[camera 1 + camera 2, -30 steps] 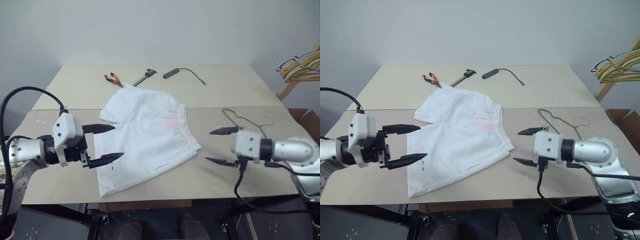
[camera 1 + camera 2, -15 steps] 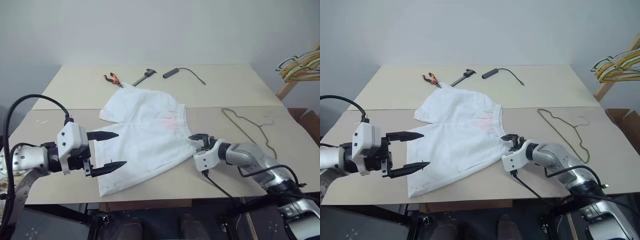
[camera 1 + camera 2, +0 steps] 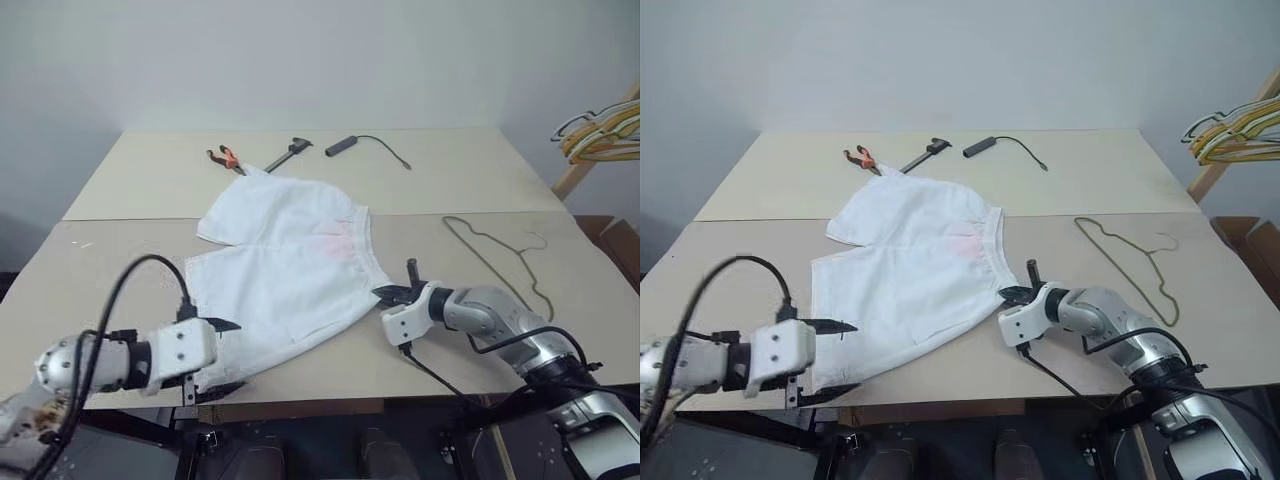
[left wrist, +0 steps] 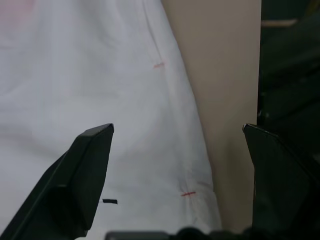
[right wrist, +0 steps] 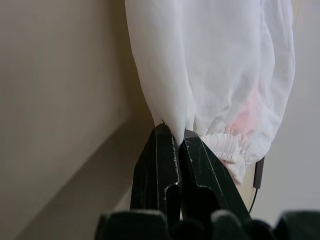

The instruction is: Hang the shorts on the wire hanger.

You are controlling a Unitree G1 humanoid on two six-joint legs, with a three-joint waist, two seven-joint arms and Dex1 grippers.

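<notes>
While the shorts (image 3: 285,270) are lying flat on the worktop (image 3: 150,180), their near hem corner is hiding behind the left end effector (image 3: 835,357), which is hanging wide over it, holding nothing. The right end effector (image 3: 1012,294) is reaching in low and pinching the waistband corner tight. The wire hanger (image 3: 498,258) is lying near, to the right.

Pale beige desk (image 3: 130,170), made of two slabs with a seam running across the middle. Lying on it: white shorts (image 3: 285,265) spread flat over the seam; a thin wire hanger (image 3: 495,255) well apart on the right; orange-handled pliers (image 3: 226,157), a dark metal tool (image 3: 288,152) and a black cabled device (image 3: 343,146) along the far part.
</notes>
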